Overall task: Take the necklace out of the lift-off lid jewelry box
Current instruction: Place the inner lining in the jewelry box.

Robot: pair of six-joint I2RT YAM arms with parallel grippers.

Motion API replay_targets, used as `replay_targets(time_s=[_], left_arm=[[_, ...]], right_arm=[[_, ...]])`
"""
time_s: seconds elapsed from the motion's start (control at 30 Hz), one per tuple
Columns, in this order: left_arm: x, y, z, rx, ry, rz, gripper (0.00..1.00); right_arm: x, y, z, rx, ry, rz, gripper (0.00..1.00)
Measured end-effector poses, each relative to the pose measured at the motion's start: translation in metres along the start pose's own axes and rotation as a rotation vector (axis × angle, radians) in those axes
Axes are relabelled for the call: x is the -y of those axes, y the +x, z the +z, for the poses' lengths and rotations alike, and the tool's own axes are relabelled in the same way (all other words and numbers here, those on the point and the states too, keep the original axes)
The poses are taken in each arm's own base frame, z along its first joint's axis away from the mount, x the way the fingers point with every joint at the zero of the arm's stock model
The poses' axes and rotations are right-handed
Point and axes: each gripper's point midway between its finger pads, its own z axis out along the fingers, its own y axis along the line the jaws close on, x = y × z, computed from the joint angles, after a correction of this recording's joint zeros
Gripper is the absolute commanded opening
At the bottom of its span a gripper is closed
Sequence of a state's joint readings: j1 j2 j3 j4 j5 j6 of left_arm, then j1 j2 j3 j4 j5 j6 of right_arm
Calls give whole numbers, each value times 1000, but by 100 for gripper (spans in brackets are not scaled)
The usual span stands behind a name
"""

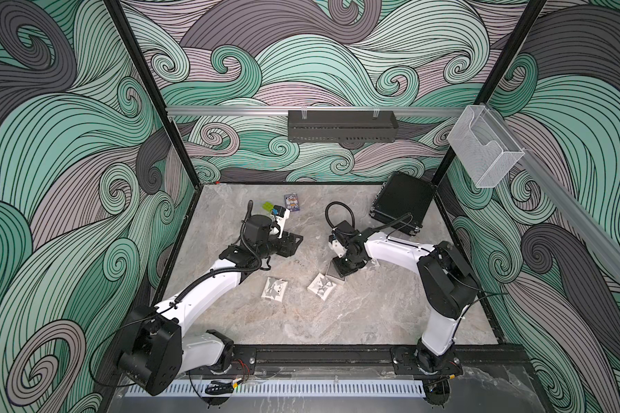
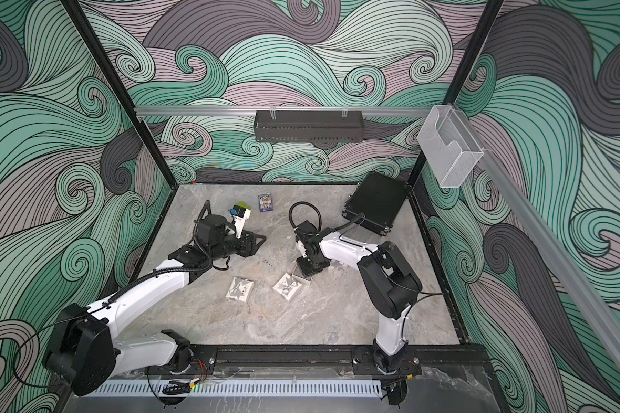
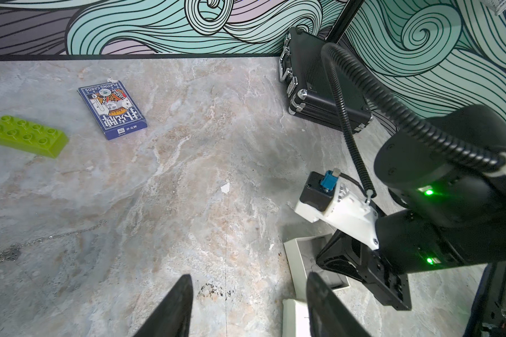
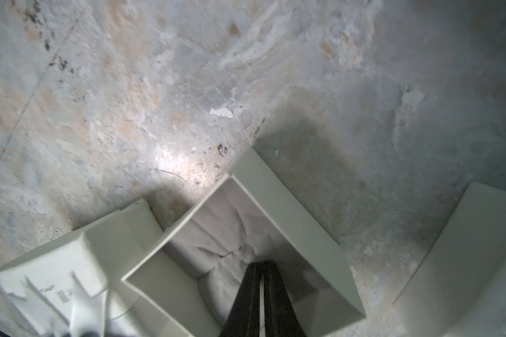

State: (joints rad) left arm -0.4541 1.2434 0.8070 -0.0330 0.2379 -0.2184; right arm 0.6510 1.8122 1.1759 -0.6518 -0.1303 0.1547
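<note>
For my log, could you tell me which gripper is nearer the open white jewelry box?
Right. The right gripper is shut inside the jewelry box; the left gripper is open, apart beside it.

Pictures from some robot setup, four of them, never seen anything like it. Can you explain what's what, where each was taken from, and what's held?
This is a robot with two white arms, left arm and right arm, each ending in a two-fingered hand. Two pictures look down from paired overhead cameras, so they nearly match; the other two come from a camera on each wrist. On the table lie a green brick, cards, a black case, an open white box, a patterned white box part and another. A thin necklace lies on the table outside the box, in the left wrist view. The left hand is open, holding nothing. The right hand is shut, fingers down on the cushion inside the box; whether it pinches anything I cannot tell.
</note>
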Motion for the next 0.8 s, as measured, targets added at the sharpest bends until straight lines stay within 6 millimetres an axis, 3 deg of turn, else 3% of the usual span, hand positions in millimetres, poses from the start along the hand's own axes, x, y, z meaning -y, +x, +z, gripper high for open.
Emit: replay_targets(time_s=[0.27, 0.47, 0.8], left_arm=[[-1, 0, -1, 4, -7, 1, 61], [-1, -1, -2, 9, -11, 1, 61], [-4, 3, -7, 15, -25, 3, 61]], right_arm=[[-11, 2, -28, 37, -22, -36, 12], [-17, 16, -21, -9, -40, -53, 10], [-14, 22, 7, -85, -28, -47, 9]])
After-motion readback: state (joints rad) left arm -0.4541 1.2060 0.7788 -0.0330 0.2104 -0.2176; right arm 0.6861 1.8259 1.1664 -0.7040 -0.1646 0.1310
